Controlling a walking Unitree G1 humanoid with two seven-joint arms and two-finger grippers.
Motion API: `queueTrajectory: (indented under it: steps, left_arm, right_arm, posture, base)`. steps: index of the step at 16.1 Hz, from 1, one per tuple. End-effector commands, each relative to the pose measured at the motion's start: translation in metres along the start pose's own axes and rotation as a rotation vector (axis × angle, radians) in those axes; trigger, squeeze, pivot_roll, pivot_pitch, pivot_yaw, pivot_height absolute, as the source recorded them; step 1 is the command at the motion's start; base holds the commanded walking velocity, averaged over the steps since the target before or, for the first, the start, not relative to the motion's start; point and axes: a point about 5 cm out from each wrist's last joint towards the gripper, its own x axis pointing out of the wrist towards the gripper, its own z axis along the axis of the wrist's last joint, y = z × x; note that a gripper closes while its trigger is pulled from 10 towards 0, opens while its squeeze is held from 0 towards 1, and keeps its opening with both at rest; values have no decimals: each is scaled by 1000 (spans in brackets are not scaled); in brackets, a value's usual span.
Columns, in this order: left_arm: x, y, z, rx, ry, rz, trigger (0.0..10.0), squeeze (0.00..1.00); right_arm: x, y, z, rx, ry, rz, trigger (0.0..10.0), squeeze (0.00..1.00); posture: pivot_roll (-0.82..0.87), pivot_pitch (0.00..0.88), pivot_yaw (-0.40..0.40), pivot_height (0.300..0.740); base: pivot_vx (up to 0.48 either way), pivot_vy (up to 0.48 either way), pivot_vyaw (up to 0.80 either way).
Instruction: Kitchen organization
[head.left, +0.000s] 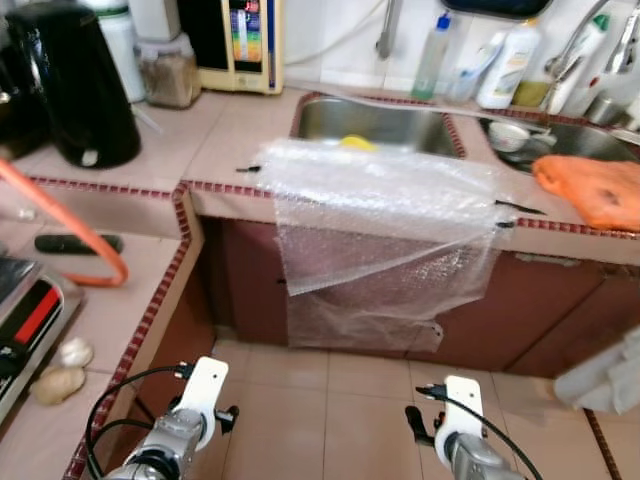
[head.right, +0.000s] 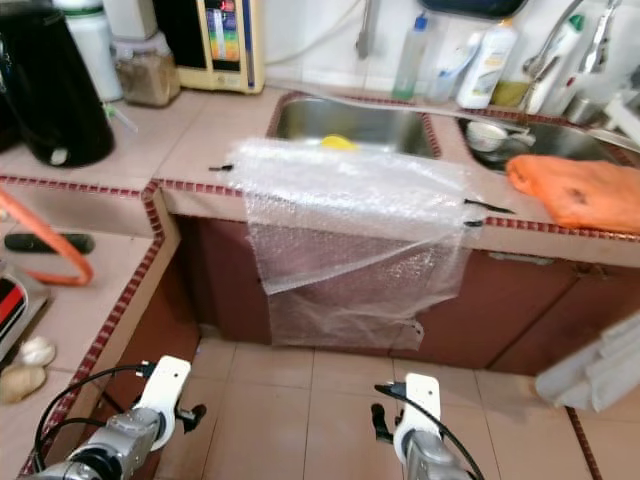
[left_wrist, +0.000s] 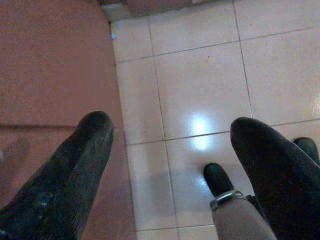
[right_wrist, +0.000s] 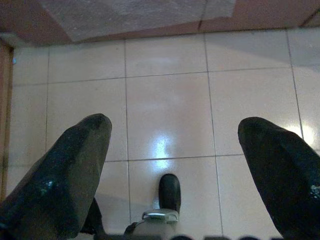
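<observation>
A home kitchen, seemingly: tiled counter (head.left: 230, 130), steel sink (head.left: 375, 122), black kettle (head.left: 70, 80), detergent bottles (head.left: 508, 65).

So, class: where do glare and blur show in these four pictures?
Left wrist view: a bright glare spot on the floor tiles between the open left gripper fingers. Right wrist view: a similar spot under the open right gripper. Both eye views: soft all over, and the bubble wrap over the counter edge shines pale.

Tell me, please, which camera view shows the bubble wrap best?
The left eye view: the bubble wrap lies whole over the counter edge before the sink, hanging down the cabinet. The right eye view shows the same, a little blurrier. The right wrist view catches its lower hem; the left wrist view shows floor.
</observation>
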Motion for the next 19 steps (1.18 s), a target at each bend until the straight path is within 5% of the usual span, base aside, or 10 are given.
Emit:
queueTrajectory:
  steps: [1, 10, 19]
  left_arm:
    - [1, -3, 7, 16, -24, -9, 10000, 0]
    - [1, -4, 9, 45, -25, -23, 10000, 0]
    - [1, -4, 10, 58, -30, -23, 10000, 0]
  right_arm:
    - [-1, -4, -4, 9, 14, -11, 10000, 0]
    - [-1, -3, -5, 36, 13, -10, 10000, 0]
    - [-1, -2, -5, 42, 7, -10, 10000, 0]
  posture:
    - [-8, 0, -40, 740]
    - [-14, 0, -28, 740]
    - [-19, 0, -22, 740]
  base:
    - [0, 0, -744]
    - [0, 0, -707]
    - [0, -37, -153]
